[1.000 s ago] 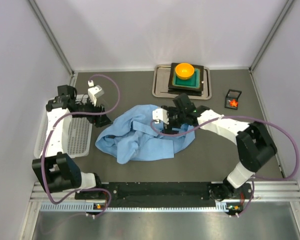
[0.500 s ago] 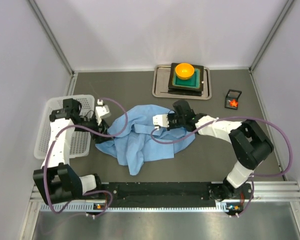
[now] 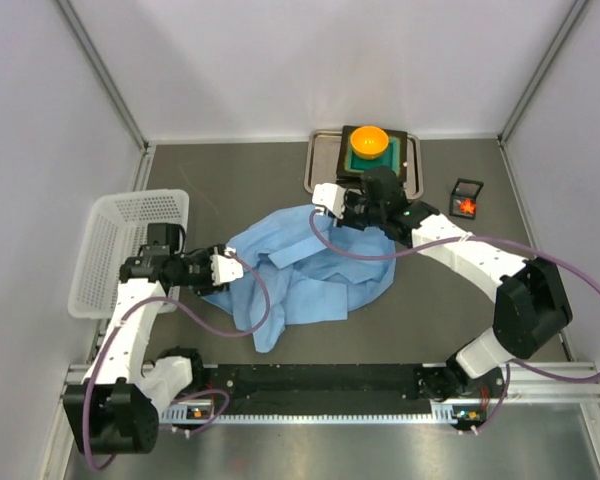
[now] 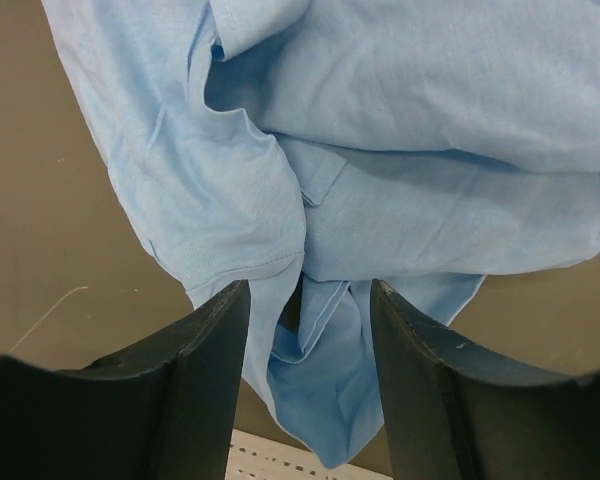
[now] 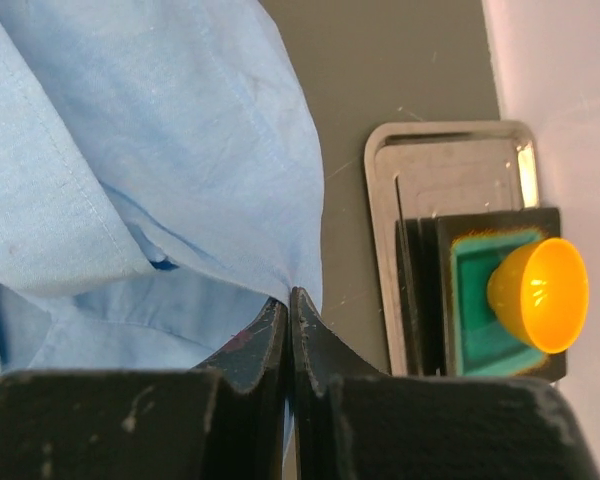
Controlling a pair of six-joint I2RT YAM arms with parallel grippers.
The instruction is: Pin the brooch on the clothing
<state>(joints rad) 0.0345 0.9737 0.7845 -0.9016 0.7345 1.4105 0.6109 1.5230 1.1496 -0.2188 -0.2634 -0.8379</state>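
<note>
Right fingers [image 5: 263,345] pinch shirt [image 5: 160,140] (edge), brooch [image 3: 467,206] apart

The light blue cloth shirt [image 3: 310,275] is soft, matt and finely woven (creased all over). The dark brown tabletop [image 3: 450,320] is matt and faintly scratched. The silver metal tray [image 3: 320,177] has a dull sheen, the round orange bowl [image 3: 369,141] is glossy, and the white plastic mesh basket [image 3: 105,235] is matt.

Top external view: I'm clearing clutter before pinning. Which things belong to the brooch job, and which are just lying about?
Job: blue shirt; brooch; right hand, shut on the shirt's edge; left hand, open.
Lying about: white basket; orange bowl; metal tray.
</note>
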